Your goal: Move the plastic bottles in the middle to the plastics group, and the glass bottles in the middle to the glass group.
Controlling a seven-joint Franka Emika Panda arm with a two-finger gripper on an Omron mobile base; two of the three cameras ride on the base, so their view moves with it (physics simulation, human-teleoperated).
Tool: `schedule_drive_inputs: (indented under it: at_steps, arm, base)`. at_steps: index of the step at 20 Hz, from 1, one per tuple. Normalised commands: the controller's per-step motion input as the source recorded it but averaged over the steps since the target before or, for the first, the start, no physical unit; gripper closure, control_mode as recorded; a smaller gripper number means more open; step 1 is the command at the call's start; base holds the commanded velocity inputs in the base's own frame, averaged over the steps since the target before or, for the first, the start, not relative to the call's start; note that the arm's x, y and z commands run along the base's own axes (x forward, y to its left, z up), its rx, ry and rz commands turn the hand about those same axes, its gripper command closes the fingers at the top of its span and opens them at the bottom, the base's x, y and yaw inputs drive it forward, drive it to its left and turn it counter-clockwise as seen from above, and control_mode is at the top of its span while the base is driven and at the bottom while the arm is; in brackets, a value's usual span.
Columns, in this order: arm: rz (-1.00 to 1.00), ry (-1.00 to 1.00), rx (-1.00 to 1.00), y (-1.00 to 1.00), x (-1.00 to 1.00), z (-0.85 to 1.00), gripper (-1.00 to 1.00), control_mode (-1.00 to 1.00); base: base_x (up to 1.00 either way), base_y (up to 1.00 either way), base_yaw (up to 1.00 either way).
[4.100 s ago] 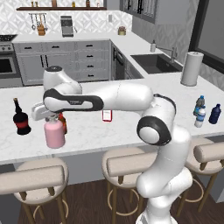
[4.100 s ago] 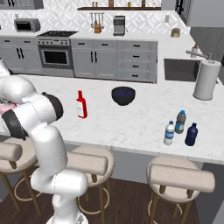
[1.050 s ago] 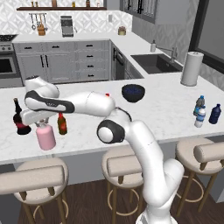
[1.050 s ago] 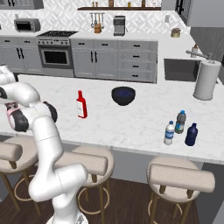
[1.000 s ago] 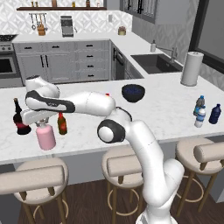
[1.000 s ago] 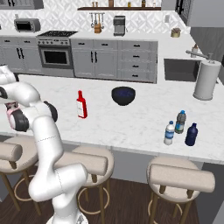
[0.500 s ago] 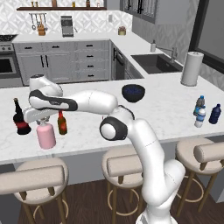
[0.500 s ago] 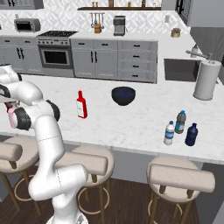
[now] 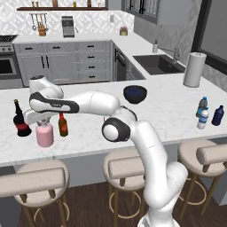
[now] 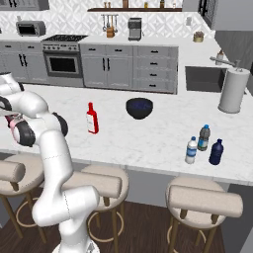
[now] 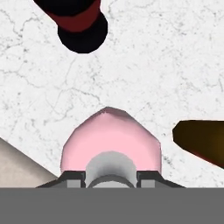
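Note:
The squat pale pink bottle (image 9: 44, 136) (image 11: 111, 140) hangs just above the white counter (image 9: 168, 111) at its left end. My gripper (image 9: 43, 125) (image 11: 111, 175) comes down from above and is shut on its short neck. The black long-necked bottle (image 9: 20, 122) (image 11: 78, 22) is just left of it and the small brown bottle (image 9: 63, 126) (image 11: 201, 140) just right. The slim red bottle (image 10: 91, 118) stands mid-counter. At the right end, the white-capped clear water bottle (image 9: 202, 119) (image 10: 191, 150) sits beside the blue-capped bottle (image 10: 203, 138) and the dark blue bottle (image 9: 217, 115) (image 10: 215, 152).
A dark blue bowl (image 9: 135, 94) (image 10: 139, 107) sits mid-counter, and a paper towel roll (image 9: 193, 69) stands at the back right by the sink (image 9: 157, 64). Padded stools (image 9: 126, 166) line the counter's near edge.
The arm's elbow has moved to the left. The pink bottle has stayed between the black and brown bottles, still gripped at the neck.

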Motion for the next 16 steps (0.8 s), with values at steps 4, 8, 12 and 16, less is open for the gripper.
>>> schedule_drive_inputs:
  at_steps: [4, 8, 12, 16]
  arm:
    - [0.0, -0.02, 0.0, 0.0, 0.0, 0.0, 1.0, -1.0]
    - [0.0, 0.0, 0.0, 0.0, 0.09, 0.0, 1.0, -1.0]
    - [0.0, 0.0, 0.0, 0.0, 0.05, -0.05, 1.0, -1.0]
    - [0.0, 0.0, 0.0, 0.0, 0.0, 0.0, 1.0, -1.0]
  base:
    - [0.0, 0.0, 0.0]
    - [0.0, 0.0, 0.0]
    - [0.0, 0.0, 0.0]
    - [0.0, 0.0, 0.0]
